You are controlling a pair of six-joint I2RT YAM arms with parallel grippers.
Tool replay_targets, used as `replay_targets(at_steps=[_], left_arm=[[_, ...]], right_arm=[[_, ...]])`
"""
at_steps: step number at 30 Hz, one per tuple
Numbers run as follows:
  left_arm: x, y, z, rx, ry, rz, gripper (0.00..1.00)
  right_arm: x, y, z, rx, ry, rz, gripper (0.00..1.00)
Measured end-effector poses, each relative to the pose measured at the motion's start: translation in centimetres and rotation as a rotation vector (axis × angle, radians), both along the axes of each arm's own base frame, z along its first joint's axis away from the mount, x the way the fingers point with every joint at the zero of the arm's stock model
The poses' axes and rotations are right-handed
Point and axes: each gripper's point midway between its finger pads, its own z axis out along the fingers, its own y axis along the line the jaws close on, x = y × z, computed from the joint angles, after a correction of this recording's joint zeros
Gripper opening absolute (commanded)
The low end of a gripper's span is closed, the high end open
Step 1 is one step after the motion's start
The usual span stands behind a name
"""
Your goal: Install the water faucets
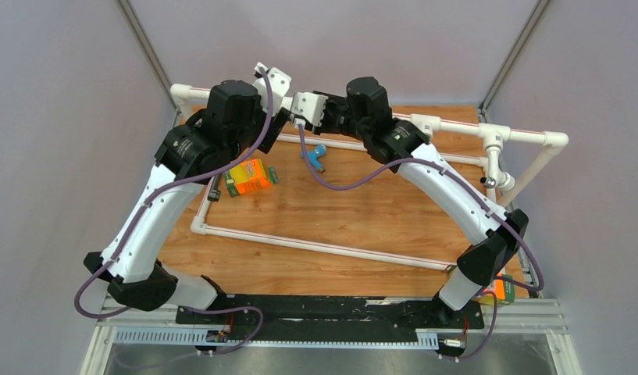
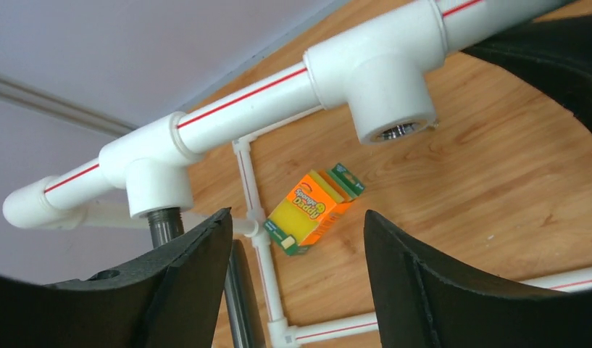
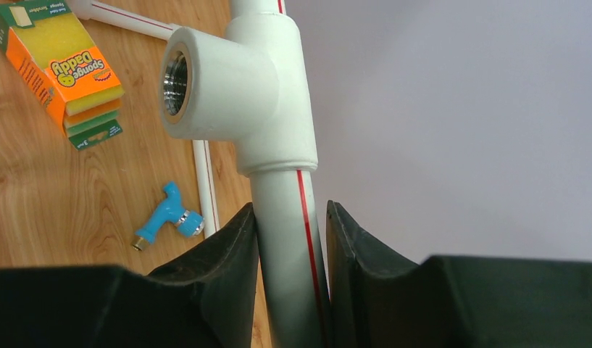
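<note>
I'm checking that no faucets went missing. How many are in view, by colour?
Blue faucet, lying loose: 1
Dark-brown faucet, threaded into the white pipe frame: 1
White-chrome faucet, on the frame's right side: 1
Total: 3

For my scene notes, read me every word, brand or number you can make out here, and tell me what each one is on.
"Sponge Daddy": on the orange sponge box, upside down in the right wrist view.
Small print on the box's green end: too small to read.
White pipe frame: a red stripe only, no lettering.
In the top view the box's print is too blurred to read.
</note>
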Motion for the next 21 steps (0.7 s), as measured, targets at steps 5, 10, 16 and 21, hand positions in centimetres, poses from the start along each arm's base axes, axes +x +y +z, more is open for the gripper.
replay_targets(at_steps=[5,10,16,21], left_arm=[[-0.9,0.5,3.0,-0.175,-0.056,0.065,0.79],[-1.4,6.8,6.3,-0.437,-0.157,0.260,0.82],[-3.5,15.5,4.9,-0.667,-0.249,0.536,0.84],[-2.8,17.6,2.4,-0.903,-0.266,0.575,0.84]], right_arm=[[0.0,0.1,0.0,-0.004,-0.004,0.001,0.00],[0.0,0.1,0.0,-0.005,-0.004,0.002,0.00],[0.0,0.1,0.0,-0.006,-0.007,0.002,0.00],[0.0,0.1,0.0,-0.006,-0.007,0.002,0.00]])
